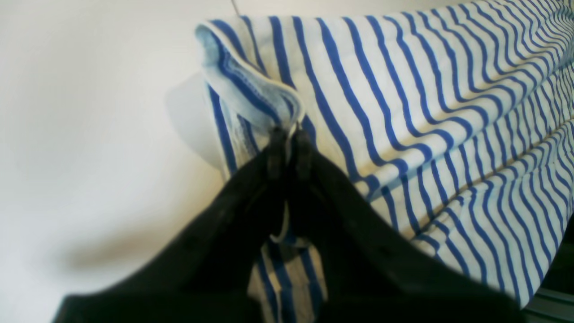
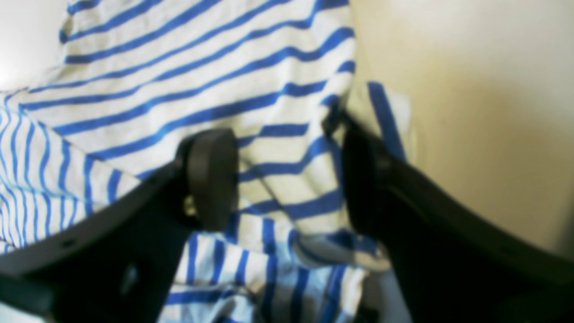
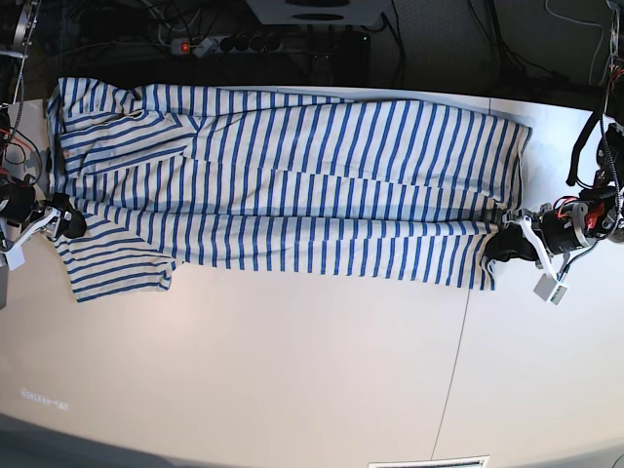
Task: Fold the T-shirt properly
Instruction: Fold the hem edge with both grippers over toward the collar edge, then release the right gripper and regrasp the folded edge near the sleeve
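Observation:
The T-shirt (image 3: pixel 292 185), white with thin blue stripes, lies stretched sideways across the far half of the table, with a sleeve (image 3: pixel 117 273) sticking out at the near left. My left gripper (image 3: pixel 499 246) is at the shirt's near right corner. In the left wrist view the left gripper (image 1: pixel 289 134) is shut on a folded edge of the T-shirt (image 1: pixel 403 89). My right gripper (image 3: pixel 70 220) is at the shirt's left end. In the right wrist view the right gripper (image 2: pixel 287 179) stands open, with the striped T-shirt (image 2: pixel 179 67) lying loose between and beyond its fingers.
The white table (image 3: pixel 292 370) has a seam (image 3: pixel 463 322) running front to back at the right. A power strip (image 3: pixel 224 43) and cables lie behind the table's far edge. Arm wiring (image 3: pixel 595 146) hangs at the right side.

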Robot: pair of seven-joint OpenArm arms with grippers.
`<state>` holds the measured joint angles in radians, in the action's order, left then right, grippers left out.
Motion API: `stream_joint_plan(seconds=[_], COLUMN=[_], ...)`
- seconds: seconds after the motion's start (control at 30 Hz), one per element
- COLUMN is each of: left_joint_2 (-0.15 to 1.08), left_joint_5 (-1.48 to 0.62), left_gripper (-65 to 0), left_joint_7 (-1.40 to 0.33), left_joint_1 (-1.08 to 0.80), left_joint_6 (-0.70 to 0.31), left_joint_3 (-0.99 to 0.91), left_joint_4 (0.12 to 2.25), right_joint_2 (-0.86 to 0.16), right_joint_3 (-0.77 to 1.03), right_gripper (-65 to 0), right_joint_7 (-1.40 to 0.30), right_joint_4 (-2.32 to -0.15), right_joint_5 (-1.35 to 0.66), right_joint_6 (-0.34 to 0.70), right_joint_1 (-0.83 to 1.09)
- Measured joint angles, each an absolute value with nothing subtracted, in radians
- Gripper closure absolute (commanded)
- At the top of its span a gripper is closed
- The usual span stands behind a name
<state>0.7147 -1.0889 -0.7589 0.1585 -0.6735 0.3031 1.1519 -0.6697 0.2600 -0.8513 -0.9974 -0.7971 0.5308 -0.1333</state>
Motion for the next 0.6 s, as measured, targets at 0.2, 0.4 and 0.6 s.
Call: stream_joint_plan(seconds=[0.2,0.4,0.6], left_joint_2=[0.714,0.715,0.715], left_joint_5=[-1.064,-1.062,-1.061], left_gripper=[0.0,0.0,0.0], left_joint_7=[-0.758,-0.758,-0.759], left_joint_1=[0.159,0.159,0.16], left_joint_6=[-0.673,-0.673,-0.673], left_joint_3=[0.303,0.303,0.303], left_joint_4=[1.152,1.152,1.152], right_joint_2=[-0.667,-0.669,-0.665], right_joint_3=[0.296,0.299,0.296], right_gripper=[-39.0,-39.0,-39.0], right_joint_7=[-0.893,-0.925,-0.813], right_joint_4=[-0.992,-0.992,-0.933], right_joint_5=[-0.769,-0.766,-0.661], right_joint_6=[0.532,0.532,0.532], right_joint_1=[-0.206,-0.292,-0.367])
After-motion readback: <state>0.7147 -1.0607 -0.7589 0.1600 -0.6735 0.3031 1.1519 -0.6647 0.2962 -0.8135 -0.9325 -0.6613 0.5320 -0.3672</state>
